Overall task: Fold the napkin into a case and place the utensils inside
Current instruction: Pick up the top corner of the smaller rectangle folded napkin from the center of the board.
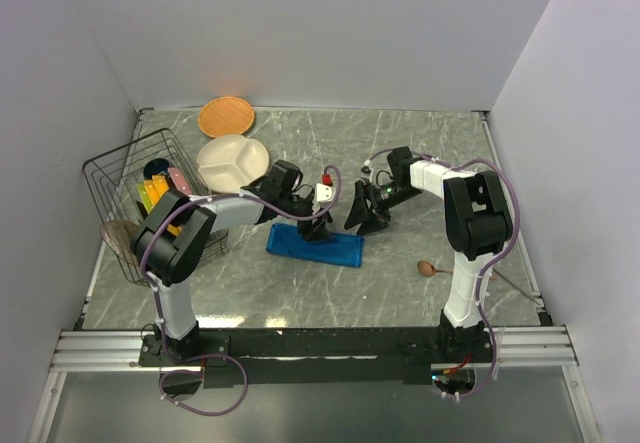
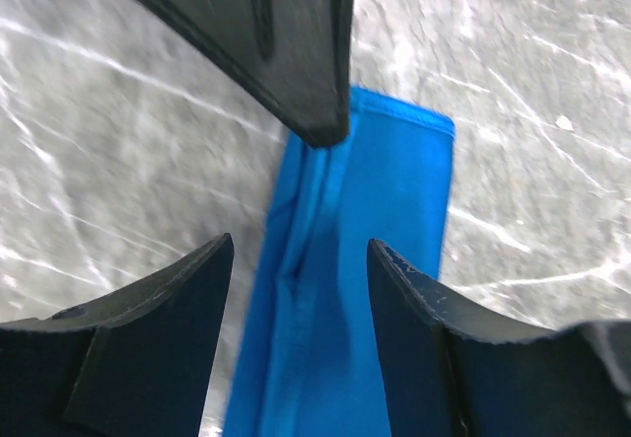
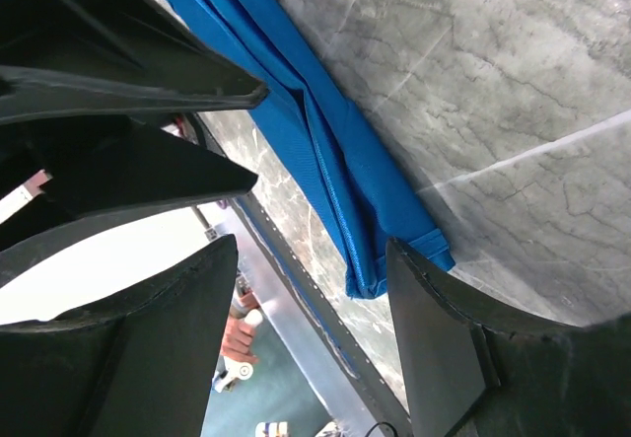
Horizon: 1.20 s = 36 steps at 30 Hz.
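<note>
The napkin (image 1: 315, 246) lies on the marble table as a narrow, long, layered blue case. My left gripper (image 1: 318, 225) hovers open just over its middle; in the left wrist view its fingers (image 2: 168, 328) stand either side of the cloth (image 2: 355, 289) without pinching it. My right gripper (image 1: 365, 218) is open at the case's right end, where the folded end (image 3: 394, 250) shows beside my fingers (image 3: 444, 338). The left gripper's dark fingertips (image 3: 118, 62) fill the right wrist view's upper left. A brown wooden spoon (image 1: 430, 268), one of the utensils, lies to the right of the case.
A wire basket (image 1: 130, 193) with colourful items stands at the left. A white divided plate (image 1: 232, 160) and an orange round plate (image 1: 226, 116) sit behind the case. The table's near edge (image 3: 296, 289) runs close to the cloth.
</note>
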### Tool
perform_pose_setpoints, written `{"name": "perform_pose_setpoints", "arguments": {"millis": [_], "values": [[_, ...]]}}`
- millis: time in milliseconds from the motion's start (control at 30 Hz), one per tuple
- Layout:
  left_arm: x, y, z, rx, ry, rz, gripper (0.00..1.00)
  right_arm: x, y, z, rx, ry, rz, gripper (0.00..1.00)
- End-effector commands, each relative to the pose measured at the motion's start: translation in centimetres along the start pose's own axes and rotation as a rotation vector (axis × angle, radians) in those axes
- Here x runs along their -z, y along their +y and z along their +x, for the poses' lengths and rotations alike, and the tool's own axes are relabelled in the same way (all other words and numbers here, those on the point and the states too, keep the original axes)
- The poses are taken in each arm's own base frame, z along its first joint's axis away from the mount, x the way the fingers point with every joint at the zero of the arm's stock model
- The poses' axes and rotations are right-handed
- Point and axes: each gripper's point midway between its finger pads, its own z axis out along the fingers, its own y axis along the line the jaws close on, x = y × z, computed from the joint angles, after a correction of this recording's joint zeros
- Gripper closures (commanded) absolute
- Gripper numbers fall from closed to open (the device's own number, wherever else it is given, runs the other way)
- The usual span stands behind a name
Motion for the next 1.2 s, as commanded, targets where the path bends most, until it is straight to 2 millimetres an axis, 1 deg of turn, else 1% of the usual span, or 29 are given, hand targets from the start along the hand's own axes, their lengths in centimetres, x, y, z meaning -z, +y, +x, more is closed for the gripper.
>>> {"name": "perform_pose_setpoints", "arguments": {"millis": [0,33,67,233,267,433,467,533,1133,1167], "values": [[-0.1,0.3,-3.2,-0.187,-0.087,0.004,0.37,0.8,1.9,0.4,0.03,-0.012,-0.03,0.31],[-0.3,0.3,-3.5,-0.194,-0.09,0.013,0.37,0.8,2.0,0.4,0.029,-0.012,-0.034,0.31],[-0.6,0.3,-3.3,-0.19,-0.086,0.021,0.37,0.8,2.0,0.5,0.026,-0.009,-0.036,0.31],[-1.6,-0.1,-3.5,-0.198,-0.089,0.077,0.36,0.8,2.1,0.5,0.022,-0.006,-0.041,0.31],[-1.9,-0.1,-3.0,-0.19,-0.082,0.088,0.36,0.9,2.1,0.6,0.023,-0.004,-0.043,0.31],[-2.5,-0.7,-2.8,-0.195,-0.081,0.144,0.36,0.9,2.4,0.8,0.022,0.007,-0.06,0.31],[-2.6,-0.8,-2.4,-0.182,-0.074,0.159,0.36,0.9,2.4,0.9,0.023,0.009,-0.063,0.31],[-2.9,-0.9,-2.5,-0.186,-0.074,0.166,0.37,0.9,2.6,0.9,0.026,0.01,-0.072,0.31],[-3.9,-2.1,-2.7,-0.176,-0.079,0.222,0.42,0.7,4.3,1.5,0.056,0.051,-0.119,0.31],[-4.0,-2.1,-2.6,-0.174,-0.078,0.226,0.44,0.7,4.3,1.6,0.055,0.052,-0.119,0.31]]}}
